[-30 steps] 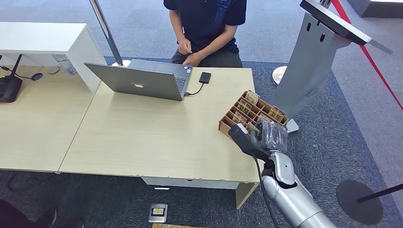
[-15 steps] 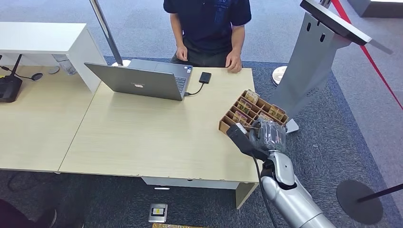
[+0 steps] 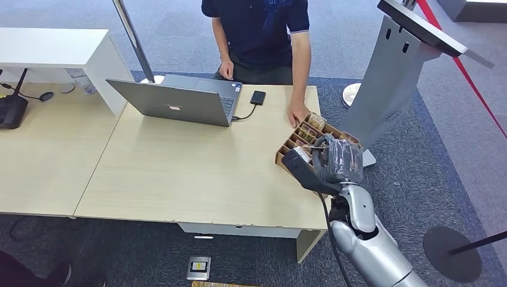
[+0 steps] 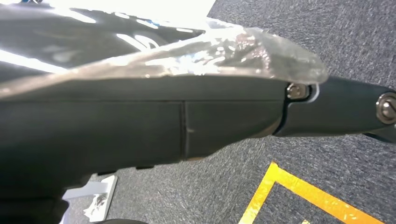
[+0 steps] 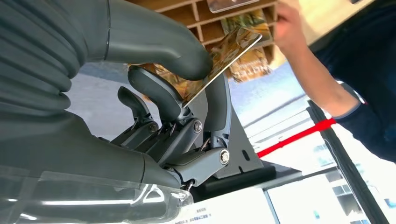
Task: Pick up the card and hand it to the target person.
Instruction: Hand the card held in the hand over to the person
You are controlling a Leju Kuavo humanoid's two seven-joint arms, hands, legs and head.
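My right hand [image 3: 336, 160] hovers over the near end of the wooden card box [image 3: 284, 153] at the table's right edge. Up close, its thumb and fingers [image 5: 161, 95] pinch a brown patterned card [image 5: 225, 55] by one end, lifted just clear of the box slots [image 5: 187, 10]. The person [image 3: 263, 30] stands at the far side of the table, and their hand [image 3: 297, 113] reaches onto the far end of the box, close to my hand. That same hand [image 5: 287, 23] appears just beyond the card. My left hand [image 4: 327, 105] hangs over the carpet, its finger stretched out and holding nothing.
An open laptop [image 3: 173, 101] with a cabled black device [image 3: 257, 97] sits at the table's far side. A grey kiosk stand [image 3: 394, 72] rises right beside the box. A white shelf unit [image 3: 60, 51] and a black router [image 3: 12, 110] stand at the left.
The person has leaned in and moved their hand from the table's far edge down onto the card box. My right hand has lifted a little with the card.
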